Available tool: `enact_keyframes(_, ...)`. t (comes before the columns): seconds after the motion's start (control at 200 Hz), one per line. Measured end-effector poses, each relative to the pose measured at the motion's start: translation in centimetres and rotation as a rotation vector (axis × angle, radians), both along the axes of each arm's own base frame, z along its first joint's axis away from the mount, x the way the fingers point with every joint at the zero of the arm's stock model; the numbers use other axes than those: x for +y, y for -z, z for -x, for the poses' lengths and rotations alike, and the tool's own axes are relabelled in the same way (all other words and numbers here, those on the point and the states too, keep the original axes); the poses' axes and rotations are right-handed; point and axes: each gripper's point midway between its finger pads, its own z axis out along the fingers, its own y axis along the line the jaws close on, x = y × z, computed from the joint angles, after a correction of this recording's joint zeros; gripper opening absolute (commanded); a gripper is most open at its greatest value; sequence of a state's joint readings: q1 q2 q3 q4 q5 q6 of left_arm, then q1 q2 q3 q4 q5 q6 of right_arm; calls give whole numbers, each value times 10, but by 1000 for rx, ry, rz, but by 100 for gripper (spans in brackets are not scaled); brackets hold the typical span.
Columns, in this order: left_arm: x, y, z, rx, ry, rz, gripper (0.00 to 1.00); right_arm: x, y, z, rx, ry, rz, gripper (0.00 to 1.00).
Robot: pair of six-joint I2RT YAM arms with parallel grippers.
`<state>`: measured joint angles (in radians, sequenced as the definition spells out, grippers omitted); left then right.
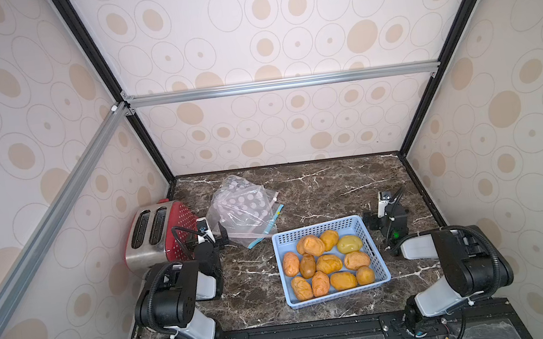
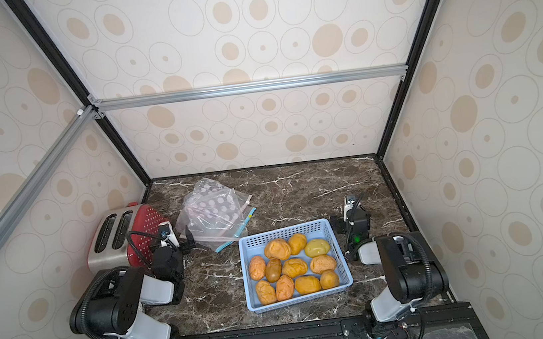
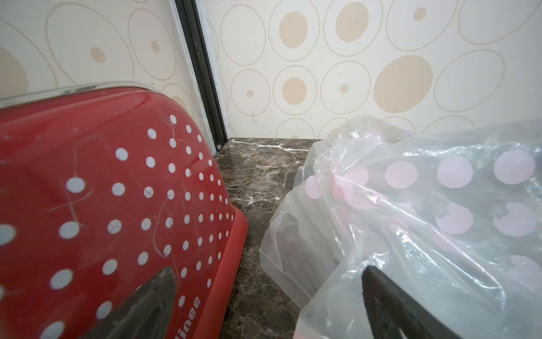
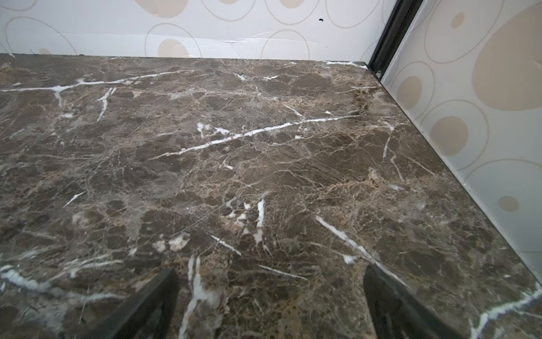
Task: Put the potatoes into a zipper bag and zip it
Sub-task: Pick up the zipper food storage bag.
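Potatoes (image 1: 328,263) in blue basket (image 1: 305,234), zipper bag (image 1: 247,211) crumpled nearby, left end effector (image 3: 269,293) and right end effector (image 4: 269,293) spread wide, empty.

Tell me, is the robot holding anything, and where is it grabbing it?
Nothing is held. The left gripper is open beside the bag, and the right gripper is open above the table.

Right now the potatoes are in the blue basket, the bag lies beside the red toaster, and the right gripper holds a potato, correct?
One slip: the right gripper is open and empty, over the table in the right wrist view. The potatoes are in the blue basket and the bag lies beside the red toaster.
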<state>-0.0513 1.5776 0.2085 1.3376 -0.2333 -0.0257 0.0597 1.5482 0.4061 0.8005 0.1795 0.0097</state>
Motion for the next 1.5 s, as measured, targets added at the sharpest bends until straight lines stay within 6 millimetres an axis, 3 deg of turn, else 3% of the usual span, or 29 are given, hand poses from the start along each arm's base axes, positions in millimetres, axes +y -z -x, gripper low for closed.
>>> enact_keyframes(0.845,1,0,1,-1,-9,-1,99,0,0,0,0,0,0,100)
enact_keyframes(0.965,1,-4,7,-23,-39,-4,99,0,0,0,0,0,-1,100)
enact_keyframes(1.11,-6,-5,29,-40,-50,-36,99,0,0,0,0,-1,-2,100)
enact_keyframes(1.181,-9,-24,36,-85,-59,-42,99,0,0,0,0,-1,-2,100)
enact_keyframes(1.376,-4,-135,50,-392,-89,112,99,0,-2,0,-6,0,-3,98)
enact_keyframes(1.501,-5,-175,43,-454,-47,249,99,-2,-25,6,-9,11,-4,93)
